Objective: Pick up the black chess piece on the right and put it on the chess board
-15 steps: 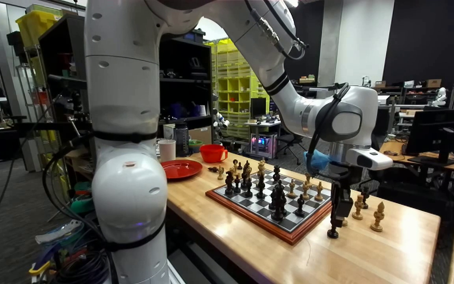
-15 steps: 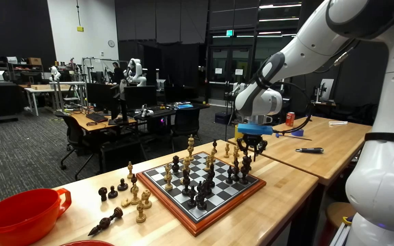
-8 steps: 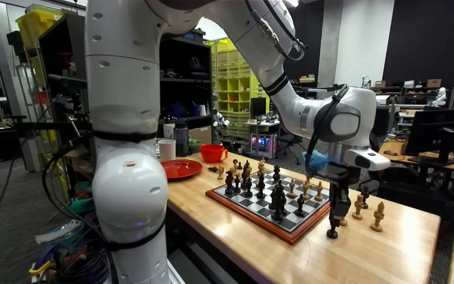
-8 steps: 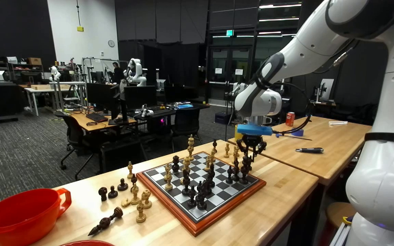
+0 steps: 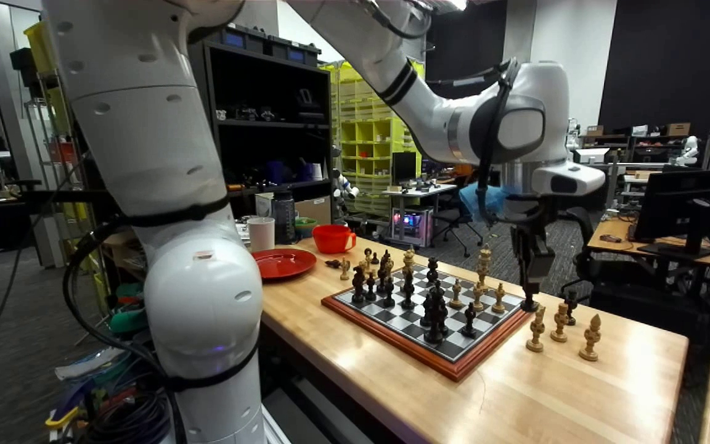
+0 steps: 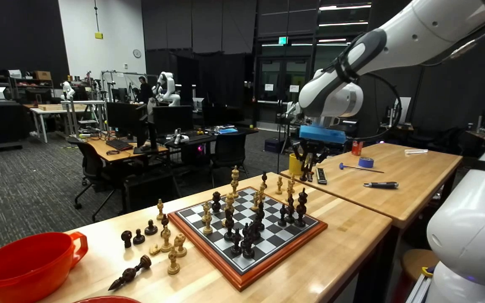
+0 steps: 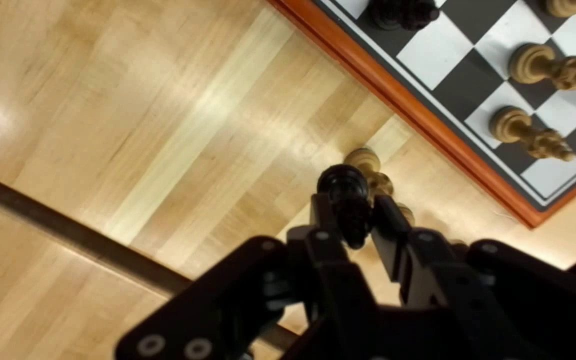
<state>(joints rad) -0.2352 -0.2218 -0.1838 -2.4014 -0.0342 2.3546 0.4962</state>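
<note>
Pale wooden table [image 7: 193, 110] stretches beneath the black two-fingered gripper [image 7: 353, 202], which pinches the small round-based black chess piece [image 7: 343, 182] aloft, outside the red-rimmed checkered chess board [image 7: 418, 114]. Crossing low could topple standing tan wooden pieces [image 7: 530, 63]; a slipping grip could tilt it.

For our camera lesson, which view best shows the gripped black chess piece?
The wrist view: the black chess piece is large between the fingers. Both exterior views show it small, partly blending into them.
</note>
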